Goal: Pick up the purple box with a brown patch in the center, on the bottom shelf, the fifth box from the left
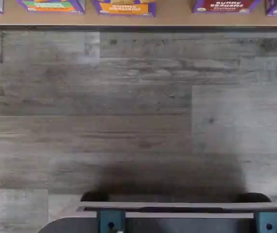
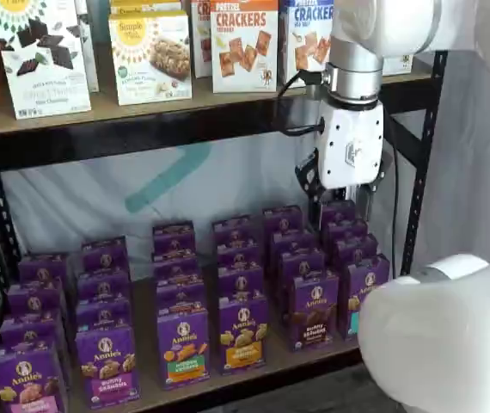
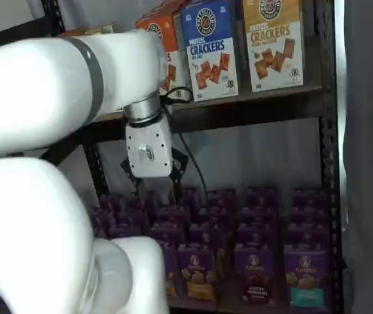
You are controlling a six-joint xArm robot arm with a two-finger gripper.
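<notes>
Approach step: spread gripper (image 2: 341,200) hangs above the far rows; next, descend to purple box (image 2: 313,311), near back.

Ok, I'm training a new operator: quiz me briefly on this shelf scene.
1. True or false: the white gripper with black fingers is closed on a box.
2. The purple carton with the dark brown centre patch stands on: A the upper board; B the brown wooden bottom shelf; C the floor.
3. Fill in: that carton stands in the ___ row of its column.
Key: 1 false, fingers apart, nothing held; 2 B; 3 front.
</notes>
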